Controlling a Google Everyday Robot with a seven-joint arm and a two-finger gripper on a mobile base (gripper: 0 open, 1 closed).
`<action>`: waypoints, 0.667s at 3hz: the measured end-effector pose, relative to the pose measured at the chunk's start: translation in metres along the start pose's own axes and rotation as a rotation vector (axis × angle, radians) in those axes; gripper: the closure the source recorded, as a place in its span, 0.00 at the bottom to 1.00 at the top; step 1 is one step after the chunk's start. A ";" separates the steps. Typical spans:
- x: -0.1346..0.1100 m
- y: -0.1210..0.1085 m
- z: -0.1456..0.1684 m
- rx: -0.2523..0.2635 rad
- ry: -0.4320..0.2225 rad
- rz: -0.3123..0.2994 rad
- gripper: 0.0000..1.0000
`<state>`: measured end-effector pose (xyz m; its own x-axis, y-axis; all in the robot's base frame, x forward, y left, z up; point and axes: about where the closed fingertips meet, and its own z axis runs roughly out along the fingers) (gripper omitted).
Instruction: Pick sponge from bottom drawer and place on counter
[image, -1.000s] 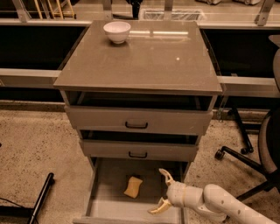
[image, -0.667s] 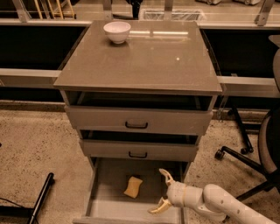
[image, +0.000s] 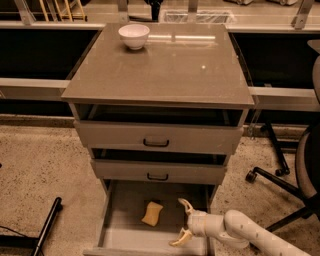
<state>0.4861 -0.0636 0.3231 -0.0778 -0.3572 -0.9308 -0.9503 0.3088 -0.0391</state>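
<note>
The pale-yellow sponge (image: 152, 214) lies on the floor of the open bottom drawer (image: 122, 235), left of centre. My gripper (image: 183, 222) hangs over the drawer's right half, about a hand's width right of the sponge and apart from it. Its two cream fingers (image: 186, 205) are spread wide open and hold nothing. The white arm reaches in from the lower right. The counter (image: 175, 65) is the glossy grey-brown top of the cabinet above.
A white bowl (image: 134, 36) stands at the counter's back left. Two shallower drawers with black handles (image: 156, 143) sit above the open one. An office chair base (image: 280, 182) stands at the right, and a black bar (image: 47, 225) lies on the floor at the left.
</note>
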 end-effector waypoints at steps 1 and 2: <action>0.037 -0.013 0.037 0.002 0.044 -0.003 0.00; 0.061 -0.025 0.065 0.073 0.099 0.005 0.00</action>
<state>0.5246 -0.0361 0.2442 -0.1147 -0.4397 -0.8908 -0.9258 0.3724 -0.0645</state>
